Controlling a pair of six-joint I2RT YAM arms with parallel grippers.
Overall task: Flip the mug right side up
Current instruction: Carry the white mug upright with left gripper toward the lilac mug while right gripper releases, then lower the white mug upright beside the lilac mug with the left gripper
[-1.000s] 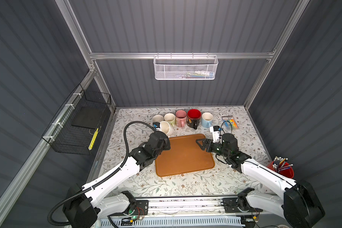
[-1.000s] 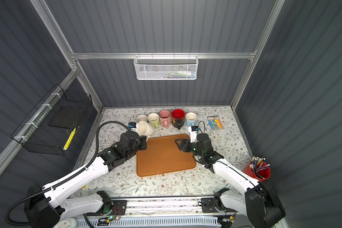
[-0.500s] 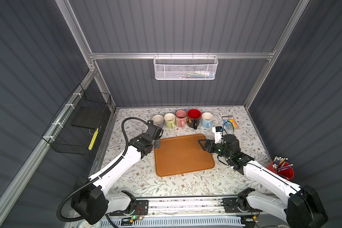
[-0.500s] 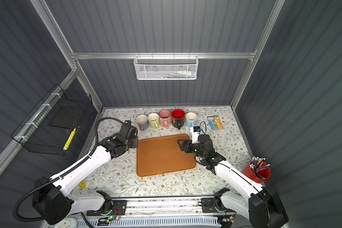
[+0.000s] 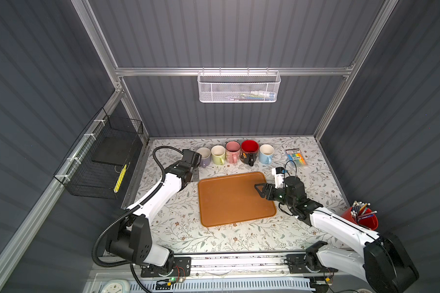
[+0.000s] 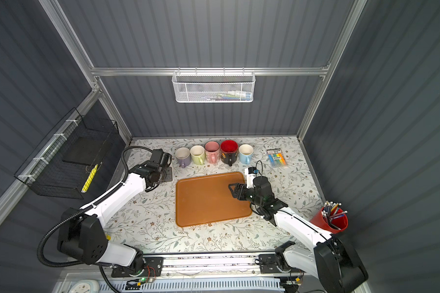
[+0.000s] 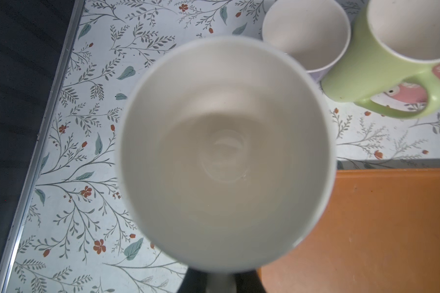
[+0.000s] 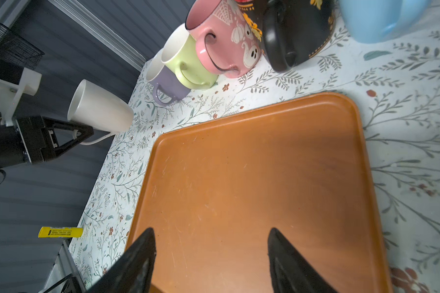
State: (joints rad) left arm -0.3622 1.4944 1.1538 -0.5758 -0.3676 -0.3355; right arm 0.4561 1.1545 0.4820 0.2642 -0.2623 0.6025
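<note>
Pinching the handle of the white mug, the left gripper is closed narrow. The mug tilts mouth-up just beyond its fingertips. The next step looks to be levelling and lowering it short of the purple mug. The right gripper gapes wide, empty.

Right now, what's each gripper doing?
Left gripper: closed on the handle of the white mug.
Right gripper: open, empty, over the tray.

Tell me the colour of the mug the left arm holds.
The mug is white; the right wrist view shows it best.
</note>
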